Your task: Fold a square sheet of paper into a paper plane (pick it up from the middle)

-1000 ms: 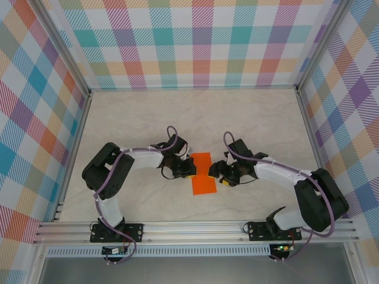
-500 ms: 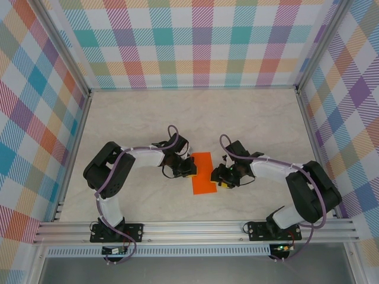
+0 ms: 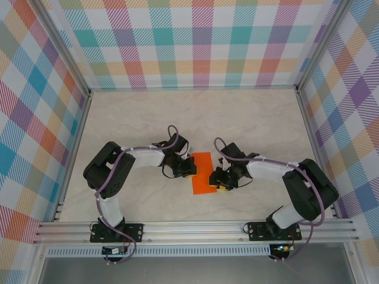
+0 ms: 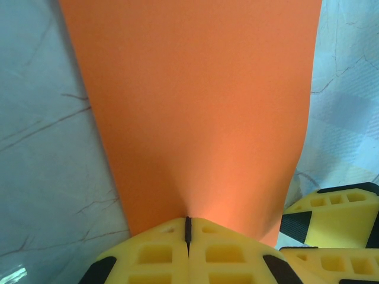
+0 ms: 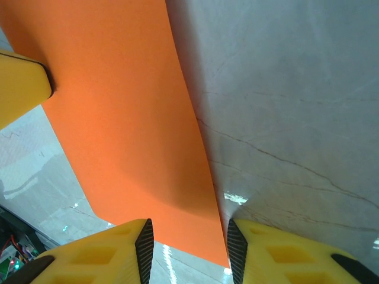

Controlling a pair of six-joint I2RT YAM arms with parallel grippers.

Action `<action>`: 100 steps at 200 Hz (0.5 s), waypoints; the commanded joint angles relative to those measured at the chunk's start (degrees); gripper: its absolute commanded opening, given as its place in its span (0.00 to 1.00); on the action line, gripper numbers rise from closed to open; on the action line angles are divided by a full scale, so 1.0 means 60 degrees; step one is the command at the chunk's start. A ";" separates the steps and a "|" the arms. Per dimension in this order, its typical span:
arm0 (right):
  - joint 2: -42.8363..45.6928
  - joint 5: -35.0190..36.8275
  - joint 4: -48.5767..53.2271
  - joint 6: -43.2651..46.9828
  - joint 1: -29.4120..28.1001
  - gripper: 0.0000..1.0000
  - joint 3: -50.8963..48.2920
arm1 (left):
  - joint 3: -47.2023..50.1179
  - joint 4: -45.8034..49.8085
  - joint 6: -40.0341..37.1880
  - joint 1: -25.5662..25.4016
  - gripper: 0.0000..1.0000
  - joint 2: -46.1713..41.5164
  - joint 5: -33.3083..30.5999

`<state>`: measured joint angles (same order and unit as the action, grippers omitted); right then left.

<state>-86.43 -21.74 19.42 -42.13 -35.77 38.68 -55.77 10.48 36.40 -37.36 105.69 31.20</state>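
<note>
Above the marble table (image 5: pixel 284 89), left pincer (image 4: pixel 188 228) clamps the orange sheet (image 4: pixel 195 106); right pincer (image 5: pixel 189 234) gapes astride its edge.

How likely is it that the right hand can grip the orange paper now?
Probably yes: the paper lies between the fingers of the open right hand, nothing blocking; the left hand pinches its opposite edge.

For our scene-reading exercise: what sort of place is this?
Probably a robot test cell: left arm and right arm bolted to a rail, plaid screens walling the table, paper to work on.
</note>
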 commanded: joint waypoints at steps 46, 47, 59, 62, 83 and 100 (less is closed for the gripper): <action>0.0609 -0.0838 -0.0833 -0.0400 -0.0367 0.40 -0.0333 | 0.0242 0.0421 -0.0092 -0.0013 0.02 0.0461 -0.1026; 0.0615 -0.0849 -0.0848 -0.0410 -0.0367 0.40 -0.0335 | 0.0242 0.0414 -0.0092 -0.0013 0.02 0.0461 -0.1026; 0.0702 -0.0903 -0.0886 -0.0499 -0.0358 0.40 -0.0385 | 0.0256 0.0392 -0.0083 -0.0013 0.02 0.0461 -0.1025; 0.0717 -0.0904 -0.0887 -0.0518 -0.0364 0.40 -0.0402 | 0.0256 0.0392 -0.0082 -0.0013 0.02 0.0461 -0.1025; 0.0754 -0.0882 -0.0886 -0.0751 -0.0375 0.38 -0.0445 | 0.0242 0.0392 -0.0087 -0.0013 0.01 0.0463 -0.1026; 0.0873 -0.0722 -0.0739 -0.1053 -0.0380 0.36 -0.0478 | 0.0250 0.0407 -0.0076 -0.0011 0.01 0.0447 -0.1046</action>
<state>-82.85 -25.61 15.11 -45.56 -37.89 36.80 -55.77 10.44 36.40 -37.36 105.69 31.18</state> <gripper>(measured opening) 0.374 0.041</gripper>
